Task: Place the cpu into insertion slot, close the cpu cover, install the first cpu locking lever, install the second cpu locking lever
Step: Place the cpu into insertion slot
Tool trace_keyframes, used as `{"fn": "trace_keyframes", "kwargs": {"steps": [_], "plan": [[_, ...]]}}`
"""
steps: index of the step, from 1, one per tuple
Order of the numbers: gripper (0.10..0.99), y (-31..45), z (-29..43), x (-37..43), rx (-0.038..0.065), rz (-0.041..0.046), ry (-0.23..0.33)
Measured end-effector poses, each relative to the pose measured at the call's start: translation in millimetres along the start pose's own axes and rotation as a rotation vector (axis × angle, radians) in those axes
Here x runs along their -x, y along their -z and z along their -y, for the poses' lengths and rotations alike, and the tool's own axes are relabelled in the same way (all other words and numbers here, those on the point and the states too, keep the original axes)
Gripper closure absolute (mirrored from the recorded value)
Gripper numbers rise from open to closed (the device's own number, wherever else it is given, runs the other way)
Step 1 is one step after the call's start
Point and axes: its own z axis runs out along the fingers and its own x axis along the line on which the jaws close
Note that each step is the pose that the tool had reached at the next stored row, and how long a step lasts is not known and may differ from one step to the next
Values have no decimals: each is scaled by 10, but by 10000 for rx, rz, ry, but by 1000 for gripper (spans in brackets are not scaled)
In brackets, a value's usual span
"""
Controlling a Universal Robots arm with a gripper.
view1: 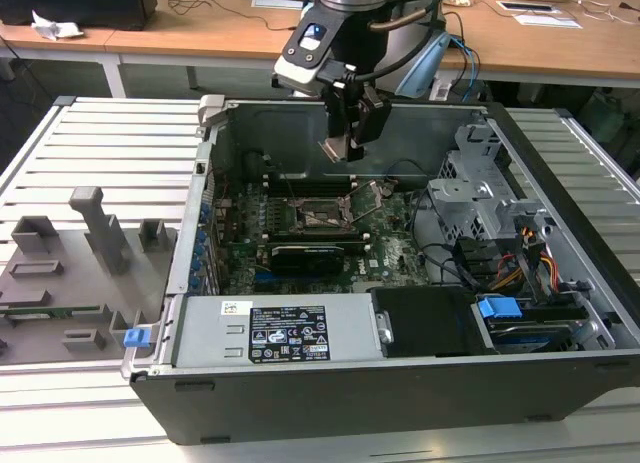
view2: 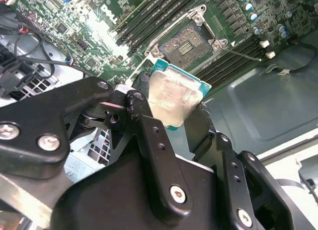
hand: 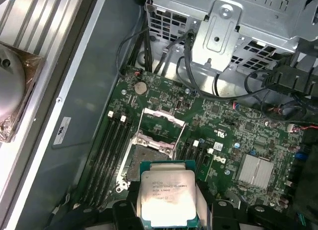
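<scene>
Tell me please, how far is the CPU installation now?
Done: nothing seated yet. In hand: the black hand grips the small square silver-topped chip above the green motherboard. Left: the dark square socket is empty, its silver frame cover stands open; seating, closing and locking remain.

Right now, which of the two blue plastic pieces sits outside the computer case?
The blue clip at the exterior view's left, beside the case; the other blue piece lies inside it.
</scene>
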Motion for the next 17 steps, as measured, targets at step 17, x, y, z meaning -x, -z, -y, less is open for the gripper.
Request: {"fn": "trace_keyframes", "kwargs": {"steps": [17], "plan": [[561,-73,6,1,23,123,-1376]]}}
